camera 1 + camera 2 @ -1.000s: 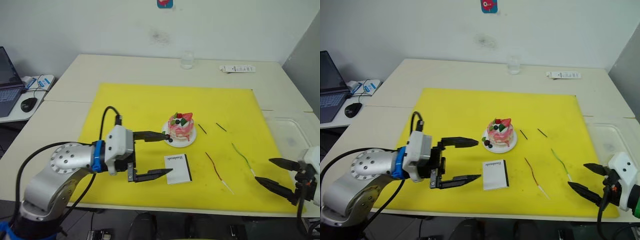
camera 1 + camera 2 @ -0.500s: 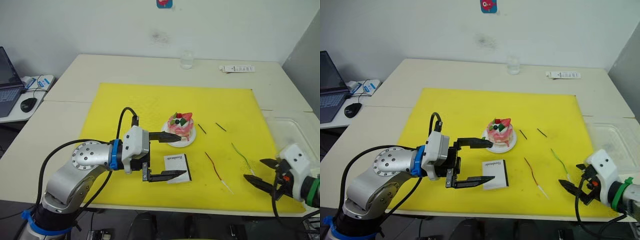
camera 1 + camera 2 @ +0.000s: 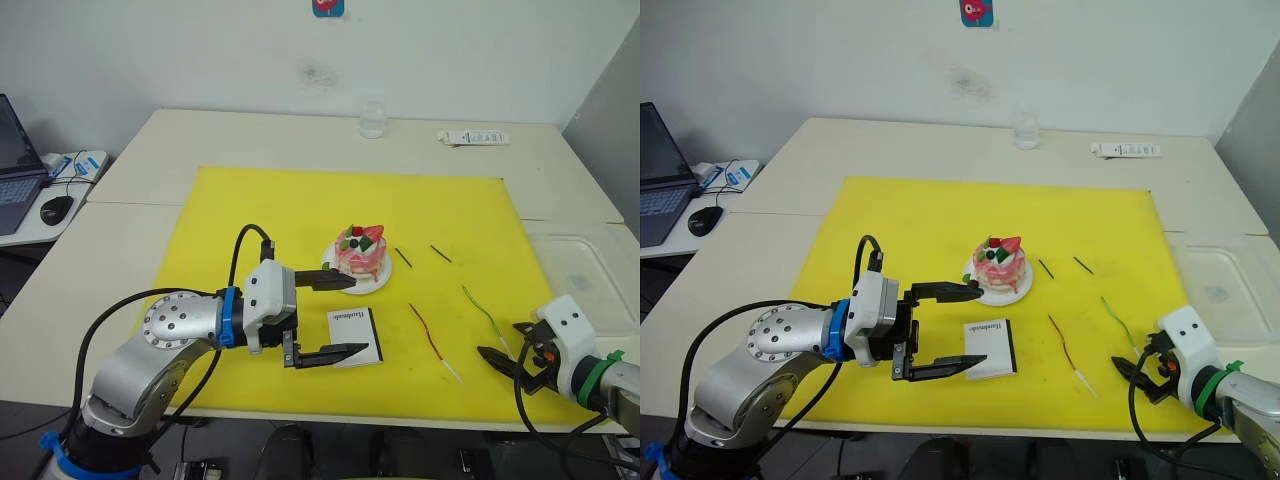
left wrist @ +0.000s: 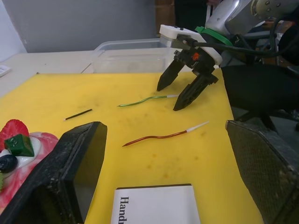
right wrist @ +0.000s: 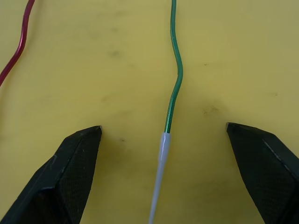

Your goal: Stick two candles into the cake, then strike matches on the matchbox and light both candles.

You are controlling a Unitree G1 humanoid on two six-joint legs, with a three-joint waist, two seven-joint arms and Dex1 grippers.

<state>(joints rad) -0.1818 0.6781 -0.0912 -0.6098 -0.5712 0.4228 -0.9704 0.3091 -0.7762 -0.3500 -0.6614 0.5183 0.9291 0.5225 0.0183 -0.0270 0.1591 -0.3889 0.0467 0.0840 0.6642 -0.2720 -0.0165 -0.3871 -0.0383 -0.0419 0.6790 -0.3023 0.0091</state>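
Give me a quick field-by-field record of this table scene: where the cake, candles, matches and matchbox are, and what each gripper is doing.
surface: yellow mat on a table
cake: on a white plate, mid-mat, no candles in it
matchbox: flat, in front of the cake
red candle: lying flat, right of the matchbox
green candle: lying flat, right of the red candle
matches: two, lying right of the cake
left gripper: jaws open, between cake and matchbox
right gripper: jaws open, straddling the green candle's white end
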